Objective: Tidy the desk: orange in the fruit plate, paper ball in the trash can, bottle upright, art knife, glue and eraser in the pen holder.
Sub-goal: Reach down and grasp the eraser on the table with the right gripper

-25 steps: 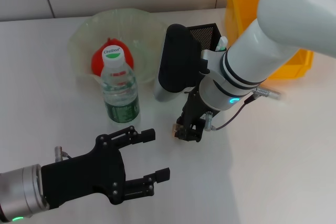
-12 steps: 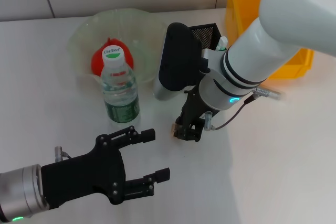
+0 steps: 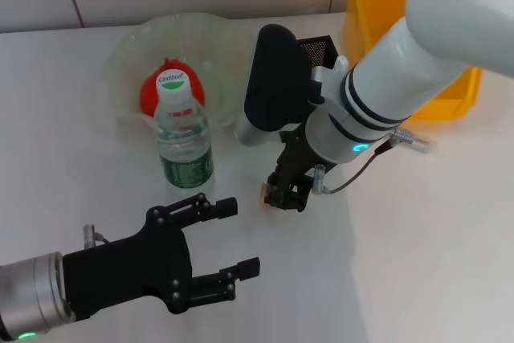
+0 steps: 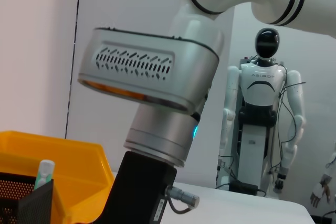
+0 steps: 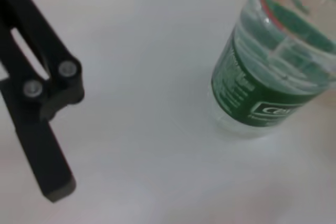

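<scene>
right gripper (image 3: pixel 287 196) is pinched on a small tan eraser (image 3: pixel 267 193) for the pen holder (image 3: pixel 317 50) behind it; left gripper (image 3: pixel 215 251) idles open

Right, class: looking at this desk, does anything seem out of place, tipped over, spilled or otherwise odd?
Little stands out. The bottle stands upright beside the fruit plate, with the orange in the plate. One small item lies on the table at the right gripper, too hidden to identify. The left gripper hovers open nearby.

Bottle (image 3: pixel 184 136) before fruit plate (image 3: pixel 132 50) — pen holder (image 3: pixel 318 50) seemingly right.
</scene>
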Robot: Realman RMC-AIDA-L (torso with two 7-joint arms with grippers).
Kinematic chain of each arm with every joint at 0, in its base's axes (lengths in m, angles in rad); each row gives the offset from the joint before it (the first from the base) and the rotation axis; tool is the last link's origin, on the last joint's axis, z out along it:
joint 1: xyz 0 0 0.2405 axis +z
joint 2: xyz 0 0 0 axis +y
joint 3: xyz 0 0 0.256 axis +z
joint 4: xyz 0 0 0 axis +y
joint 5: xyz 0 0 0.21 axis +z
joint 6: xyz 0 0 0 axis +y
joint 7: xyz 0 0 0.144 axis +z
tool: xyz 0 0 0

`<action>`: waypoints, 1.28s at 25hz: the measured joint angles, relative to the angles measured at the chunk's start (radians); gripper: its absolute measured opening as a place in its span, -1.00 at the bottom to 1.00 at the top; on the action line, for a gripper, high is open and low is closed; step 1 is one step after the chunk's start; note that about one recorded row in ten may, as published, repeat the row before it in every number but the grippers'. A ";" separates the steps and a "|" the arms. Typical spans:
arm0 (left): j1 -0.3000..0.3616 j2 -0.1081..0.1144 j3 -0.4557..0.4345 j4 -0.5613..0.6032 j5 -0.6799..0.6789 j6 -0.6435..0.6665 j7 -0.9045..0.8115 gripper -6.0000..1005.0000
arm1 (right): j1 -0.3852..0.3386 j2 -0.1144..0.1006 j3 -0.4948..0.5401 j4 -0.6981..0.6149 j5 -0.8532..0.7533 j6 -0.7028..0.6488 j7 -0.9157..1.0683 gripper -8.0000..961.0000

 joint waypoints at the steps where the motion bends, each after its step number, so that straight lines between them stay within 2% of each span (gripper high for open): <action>1: 0.000 0.000 0.000 0.000 0.000 0.000 0.000 0.56 | -0.003 -0.001 0.004 -0.005 -0.001 -0.004 0.000 -0.53; 8: 0.000 0.000 0.000 0.000 0.000 0.000 0.000 0.56 | -0.008 -0.001 0.008 -0.015 -0.004 -0.012 0.001 -0.58; 13: -0.001 0.000 0.000 0.000 0.000 0.000 0.000 0.56 | -0.010 -0.001 0.020 -0.010 -0.004 -0.010 0.002 -0.80; 21: -0.004 0.000 0.000 0.000 0.000 0.000 0.000 0.56 | -0.007 0.000 0.021 -0.005 -0.004 0.004 0.013 -0.67; 26: -0.004 0.000 0.000 0.000 0.000 -0.002 0.000 0.56 | 0.000 0.000 0.015 0.003 -0.020 0.013 0.009 -0.28; 32: -0.004 0.000 0.000 0.000 0.000 -0.002 0.000 0.56 | 0.012 0.003 -0.001 0.023 -0.027 0.034 0.006 -0.27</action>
